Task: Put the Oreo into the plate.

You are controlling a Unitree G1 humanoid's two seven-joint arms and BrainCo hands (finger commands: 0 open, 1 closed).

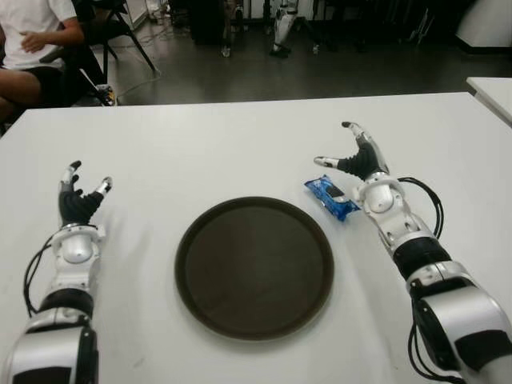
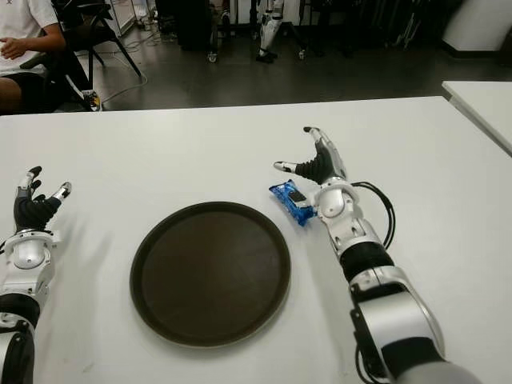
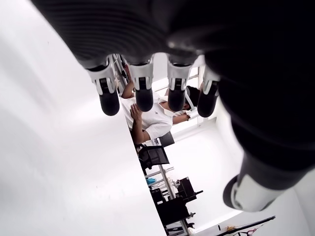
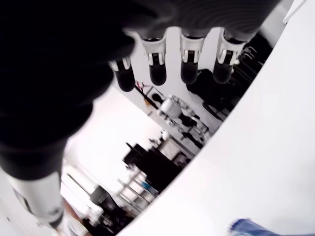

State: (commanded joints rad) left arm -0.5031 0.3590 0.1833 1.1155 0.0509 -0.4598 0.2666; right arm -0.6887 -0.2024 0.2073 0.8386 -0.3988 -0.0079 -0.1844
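A blue Oreo packet [image 1: 330,197] lies on the white table [image 1: 240,144], just right of the round dark brown plate [image 1: 254,266]. The plate has nothing on it. My right hand [image 1: 358,154] is just beyond and to the right of the packet, fingers spread and holding nothing; its wrist sits beside the packet's right end. A blue corner of the packet [image 4: 253,228] shows in the right wrist view. My left hand [image 1: 78,194] shows far left of the plate, fingers open and holding nothing.
A second white table [image 1: 492,92] edges in at the far right. Beyond the table's far edge a person in a white shirt [image 1: 32,36] sits at the left, with chairs and equipment on the dark floor behind.
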